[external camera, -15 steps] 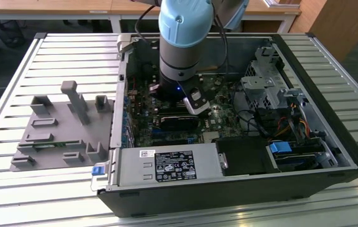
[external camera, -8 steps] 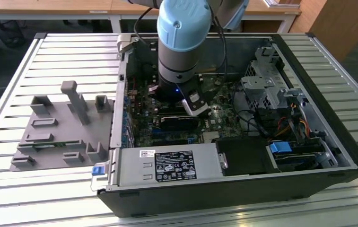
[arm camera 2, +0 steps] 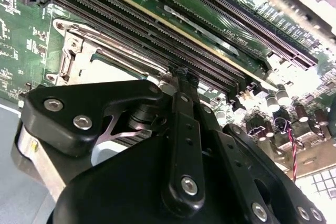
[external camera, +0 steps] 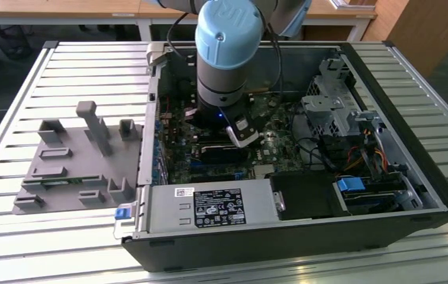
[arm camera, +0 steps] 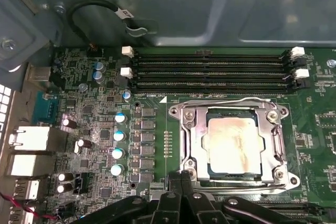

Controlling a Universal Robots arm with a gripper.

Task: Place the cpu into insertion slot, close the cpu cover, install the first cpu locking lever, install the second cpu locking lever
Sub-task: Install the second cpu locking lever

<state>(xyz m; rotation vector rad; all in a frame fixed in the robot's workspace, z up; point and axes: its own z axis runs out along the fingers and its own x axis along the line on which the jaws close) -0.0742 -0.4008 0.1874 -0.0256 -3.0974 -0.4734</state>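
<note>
One step looks finished and a second nearly so: in the first wrist view the cpu [arm camera: 234, 146] lies flat in the insertion slot [arm camera: 185, 145], and the cpu cover [arm camera: 229, 110] appears folded down around it, its window framing the pale metal top. The end effector [arm camera: 182, 179] hangs just beside the socket's near edge, fingertips pinched together with nothing visibly between them. In the exterior view it [external camera: 242, 135] stands low over the motherboard [external camera: 275, 151] inside the open computer case [external camera: 413, 195], which rests on the slatted surface [external camera: 18, 89]. I judge the first locking lever is not in hand; whether any lever is already latched cannot be told. That calls for a firm press along the socket's edge.
</note>
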